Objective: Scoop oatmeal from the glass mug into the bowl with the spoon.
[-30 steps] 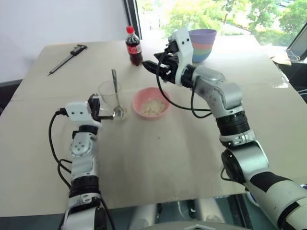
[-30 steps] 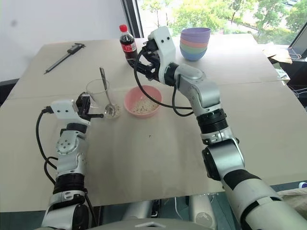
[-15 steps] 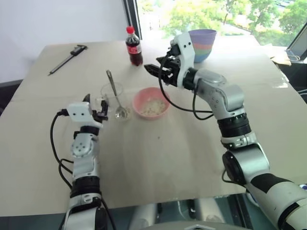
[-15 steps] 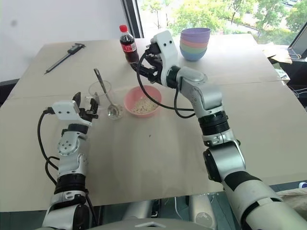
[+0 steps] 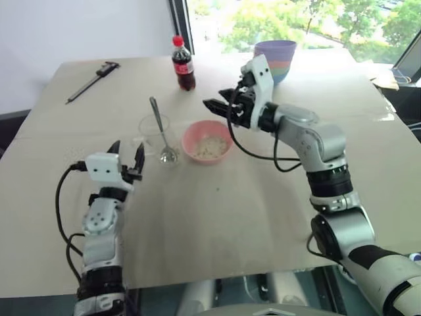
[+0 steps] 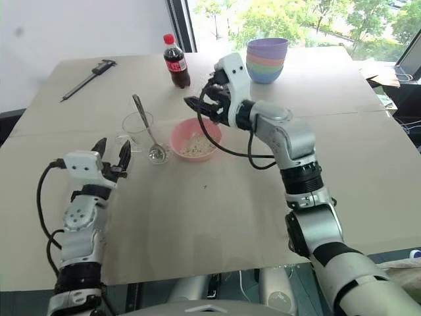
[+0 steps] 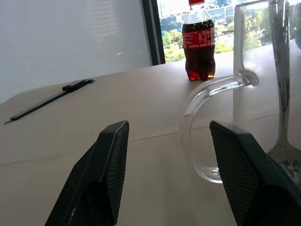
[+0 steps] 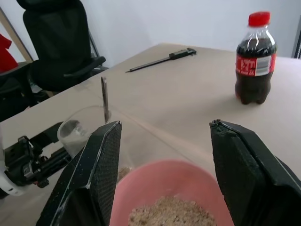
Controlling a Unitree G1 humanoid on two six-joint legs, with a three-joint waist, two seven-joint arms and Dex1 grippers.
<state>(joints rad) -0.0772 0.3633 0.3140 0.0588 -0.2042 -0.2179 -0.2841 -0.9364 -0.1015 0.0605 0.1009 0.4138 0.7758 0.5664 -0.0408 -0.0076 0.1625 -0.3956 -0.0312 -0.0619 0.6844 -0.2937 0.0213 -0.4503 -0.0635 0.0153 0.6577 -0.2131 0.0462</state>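
The glass mug (image 5: 153, 132) stands on the table left of the pink bowl (image 5: 208, 141). The spoon (image 5: 158, 125) leans inside the mug, its handle sticking up past the rim. Pale oatmeal (image 5: 210, 146) lies in the bowl. My left gripper (image 5: 127, 146) is open just short of the mug, its fingers (image 7: 111, 160) either side of the clear handle (image 7: 203, 123) without touching it. My right gripper (image 5: 212, 107) hovers open over the bowl's far rim, empty. In the right wrist view I see the bowl (image 8: 155, 184) and the mug (image 8: 83, 128) ahead of it.
A cola bottle (image 5: 183, 63) stands behind the mug. A stack of pastel bowls (image 5: 279, 58) sits at the back right. A dark caliper (image 5: 92, 80) lies at the back left. An office chair (image 8: 56, 42) stands beyond the table.
My left gripper has opened, let go of the mug's handle and drawn back toward me. The right gripper has sunk a little toward the bowl. The spoon's handle has tilted slightly.
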